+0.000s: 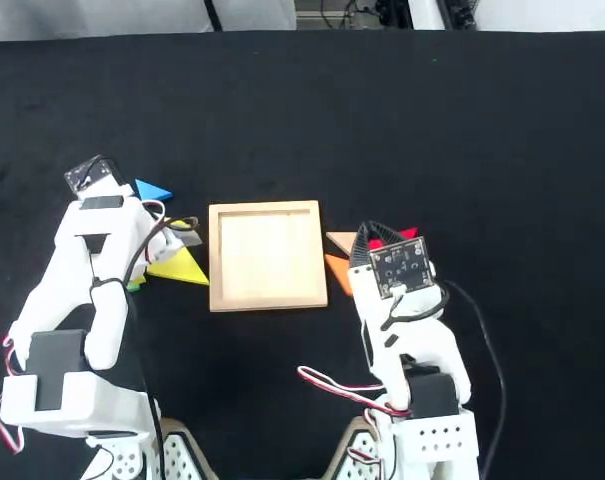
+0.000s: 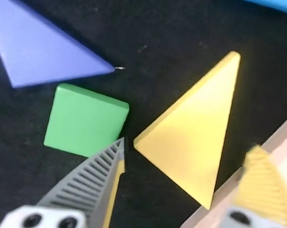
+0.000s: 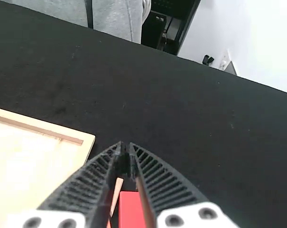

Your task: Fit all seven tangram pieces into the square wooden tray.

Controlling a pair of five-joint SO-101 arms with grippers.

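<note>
1. Here, the left gripper [image 2: 187,147], jaws apart, straddles the yellow wooden triangle [image 2: 195,133] at nine o'clock of the square wooden tray [image 1: 267,212].
2. Likely best: pinch its straight edges squarely and lift level; the right gripper [image 3: 124,147] sits pinched together.

Overall light: bright and even, cast from overhead; the black desk [image 1: 302,120] is rendered matte and uniformly dark.
Shadows: soft and faint in the high view; a thin dark edge is drawn along the yellow triangle [image 2: 193,137] in the left wrist view.
Glare: the floor of the wooden tray [image 1: 267,256] is washed pale, and the white wall [image 3: 257,38] is blown out in the right wrist view.
</note>
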